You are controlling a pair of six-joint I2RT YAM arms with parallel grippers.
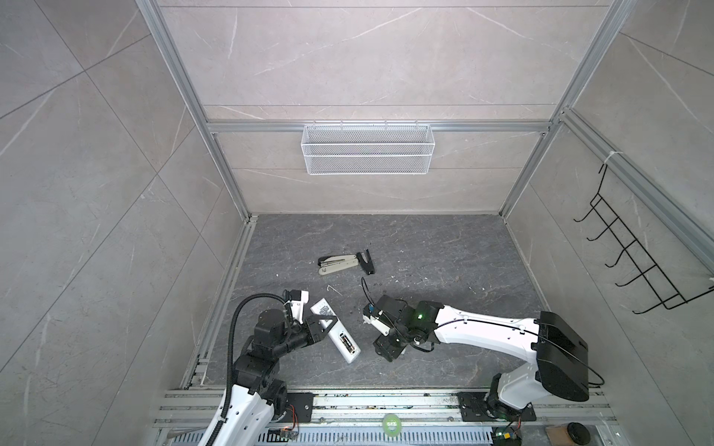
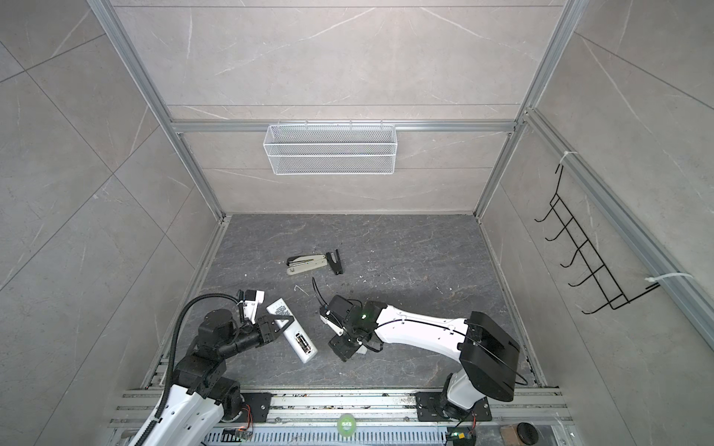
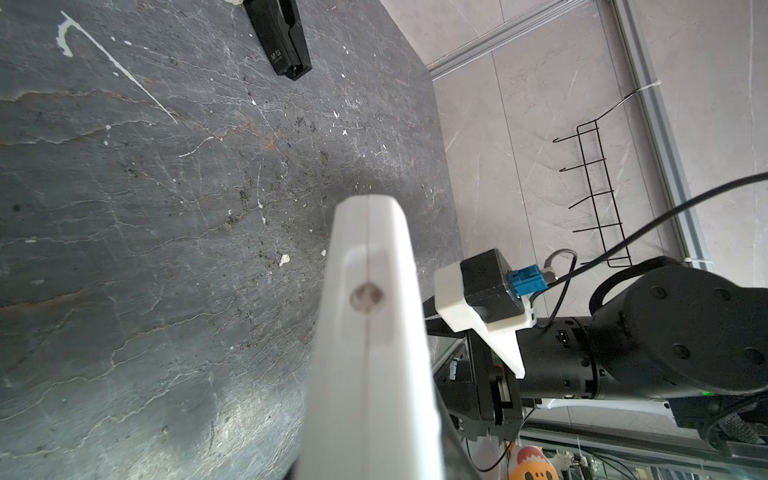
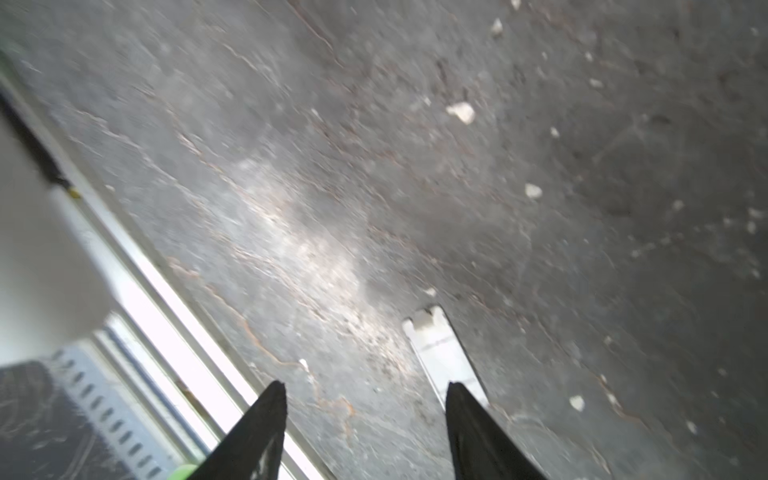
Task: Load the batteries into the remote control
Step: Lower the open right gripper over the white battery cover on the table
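The white remote control [image 1: 335, 333] lies back-up and slantwise on the dark table, seen in both top views [image 2: 291, 333]. Its battery bay stands uncovered, with the dark batteries [image 1: 347, 342] lying inside it. My left gripper [image 1: 328, 320] is shut on the remote near its labelled end. In the left wrist view the remote [image 3: 370, 332] shows edge-on and hides the jaws. To the right of the remote, my right gripper [image 4: 365, 388] hangs open over bare table [image 1: 389, 352]. A flat white cover strip [image 4: 440, 353] lies beside one black fingertip [image 4: 457, 399].
A beige-and-black stapler [image 1: 338, 263] and a black clip piece [image 1: 366, 262] lie farther back. A white mesh basket [image 1: 367, 148] hangs on the back wall and a black wire rack [image 1: 633, 255] on the right wall. Aluminium rails [image 1: 386, 401] run along the front edge.
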